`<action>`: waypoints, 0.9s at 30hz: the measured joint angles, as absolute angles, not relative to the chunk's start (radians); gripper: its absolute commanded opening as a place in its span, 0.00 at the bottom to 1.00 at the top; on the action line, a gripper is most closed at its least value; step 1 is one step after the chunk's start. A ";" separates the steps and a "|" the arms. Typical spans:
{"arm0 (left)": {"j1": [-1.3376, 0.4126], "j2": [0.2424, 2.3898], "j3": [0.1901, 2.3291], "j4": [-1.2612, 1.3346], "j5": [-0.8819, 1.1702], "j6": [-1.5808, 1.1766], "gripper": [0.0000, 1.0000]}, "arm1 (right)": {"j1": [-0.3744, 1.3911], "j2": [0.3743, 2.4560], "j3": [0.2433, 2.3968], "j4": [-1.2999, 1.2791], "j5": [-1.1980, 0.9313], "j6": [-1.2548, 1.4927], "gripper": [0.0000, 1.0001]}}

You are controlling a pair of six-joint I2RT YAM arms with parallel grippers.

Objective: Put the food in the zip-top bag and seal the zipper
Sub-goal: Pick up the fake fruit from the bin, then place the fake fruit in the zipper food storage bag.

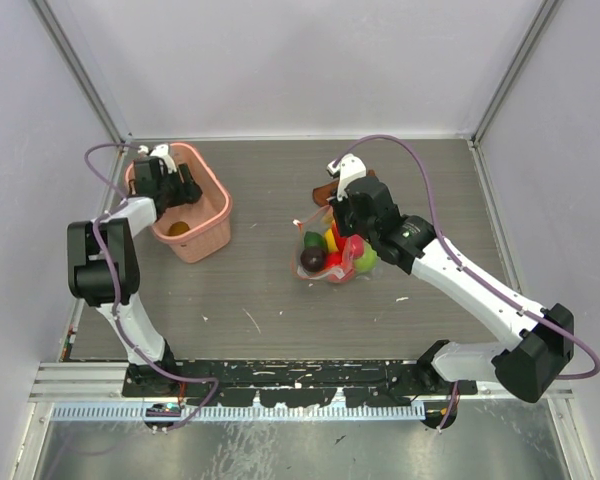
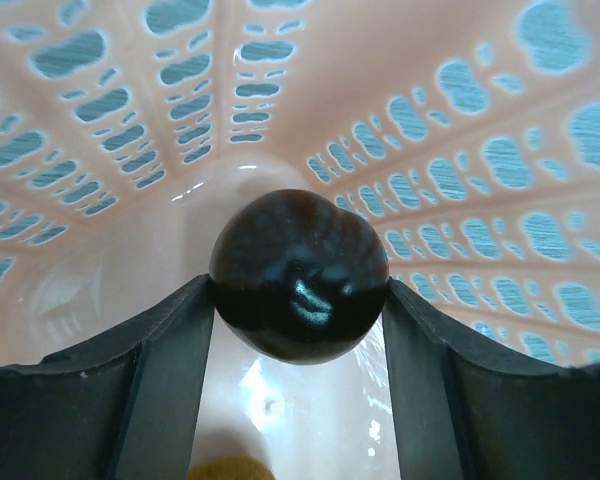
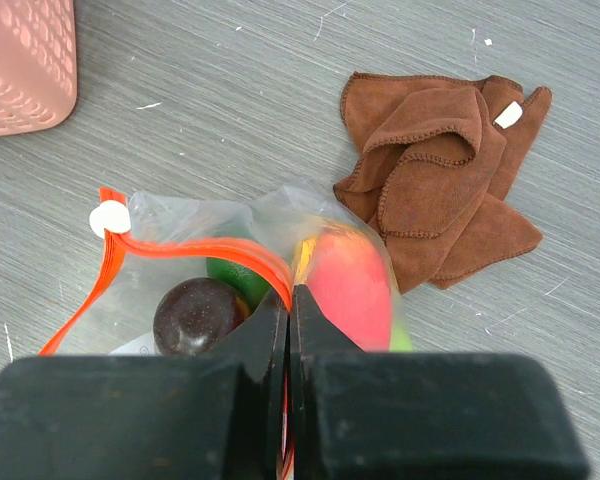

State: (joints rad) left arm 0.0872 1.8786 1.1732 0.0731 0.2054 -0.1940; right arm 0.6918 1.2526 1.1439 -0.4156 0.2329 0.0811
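Evidently ready to lift, the left gripper (image 2: pixel 298 300) clamps a dark plum (image 2: pixel 298 262) between its jaws inside the pink basket (image 2: pixel 430 120). The right gripper's (image 3: pixel 288 300) shut jaws pinch the zipper (image 3: pixel 195 246), propping the zip-top bag's (image 3: pixel 180 212) mouth open.

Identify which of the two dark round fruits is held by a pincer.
The glossy dark round fruit inside the pink perforated plastic basket, gripped by the left pincer. The other dark fruit lies in the clear zip-top bag.
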 measured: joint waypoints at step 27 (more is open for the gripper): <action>0.075 1.404 1.059 -0.054 0.318 -0.432 0.43 | 0.692 1.250 1.140 -0.415 0.204 0.106 0.00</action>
